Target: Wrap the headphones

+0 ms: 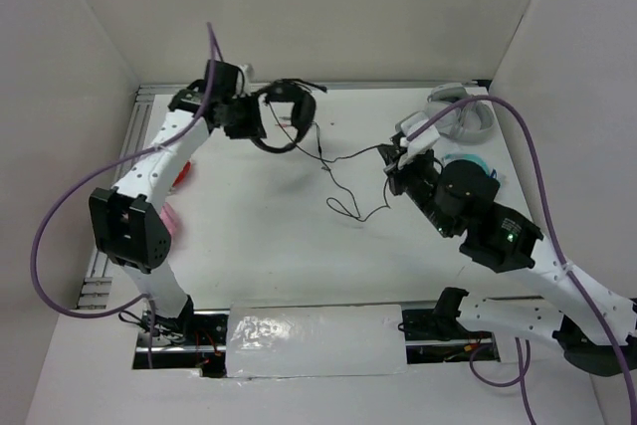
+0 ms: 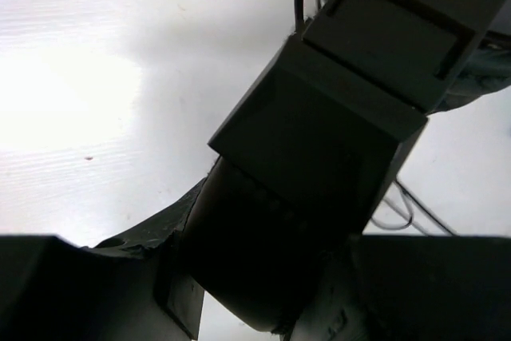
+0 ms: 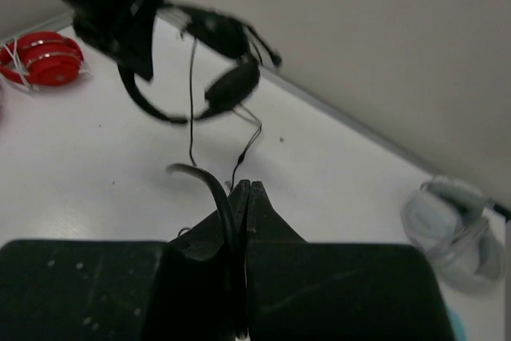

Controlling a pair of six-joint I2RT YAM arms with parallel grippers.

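At eleven o'clock over the counter (image 1: 259, 246), left hand (image 1: 249, 118) grips the headphones (image 1: 291, 118); at two o'clock right hand (image 1: 391, 160) is closed, pinching their cable (image 3: 192, 117).

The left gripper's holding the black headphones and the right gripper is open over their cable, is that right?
No, the right gripper is not open: the right wrist view shows its jaws shut on the cable. The left gripper does hold the black headphones.

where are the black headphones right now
Top view: left of centre near the back wall, the black headphones hang in the left gripper; their cable trails right to the shut right gripper.
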